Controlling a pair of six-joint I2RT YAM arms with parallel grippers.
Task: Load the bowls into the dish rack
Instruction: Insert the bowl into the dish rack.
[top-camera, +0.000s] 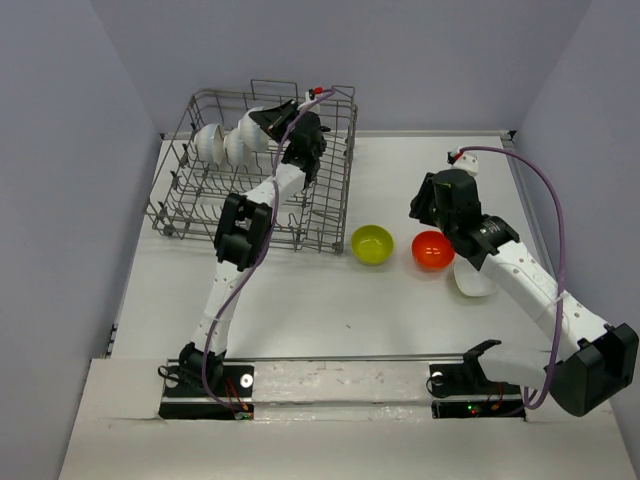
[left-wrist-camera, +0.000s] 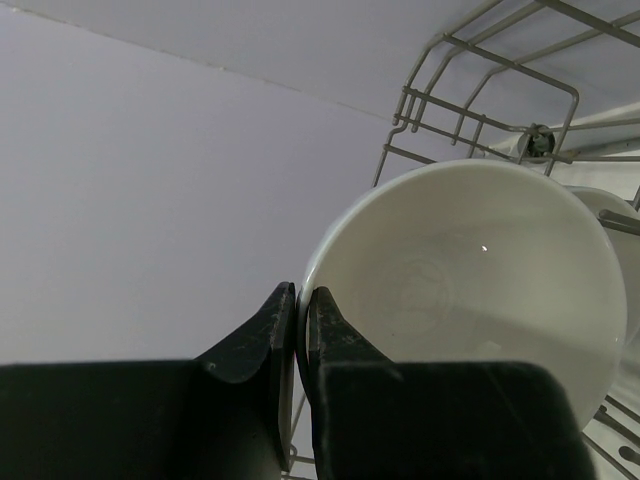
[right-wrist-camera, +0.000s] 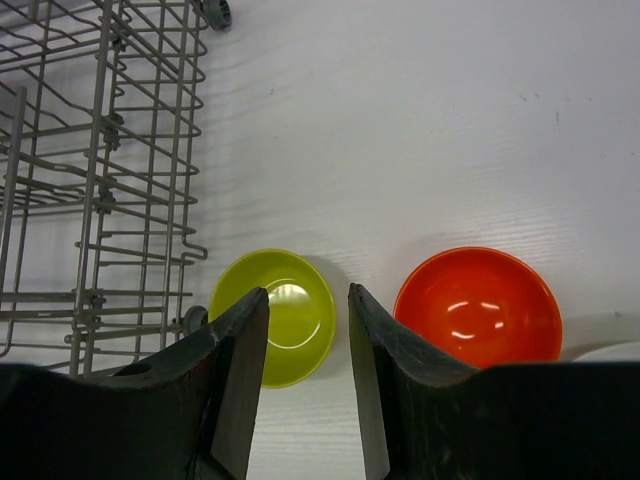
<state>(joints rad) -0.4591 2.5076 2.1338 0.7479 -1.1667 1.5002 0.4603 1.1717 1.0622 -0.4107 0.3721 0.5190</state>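
Pale lilac walls back the dish rack (left-wrist-camera: 470, 60), at whose far end the left gripper (left-wrist-camera: 300, 300) is clamped on the rim of a white bowl (left-wrist-camera: 470, 290), glossy, plain and tipped on edge just ahead of its fingers. To seat it well, I judge it should sink straight between the tines beside the neighbouring white bowl (left-wrist-camera: 615, 215), the grip loosening only once the wires carry it. The right gripper (right-wrist-camera: 308, 292) hangs spread, a yellow-green bowl (right-wrist-camera: 300, 330) under its fingers and an orange bowl (right-wrist-camera: 478, 305) to its right.
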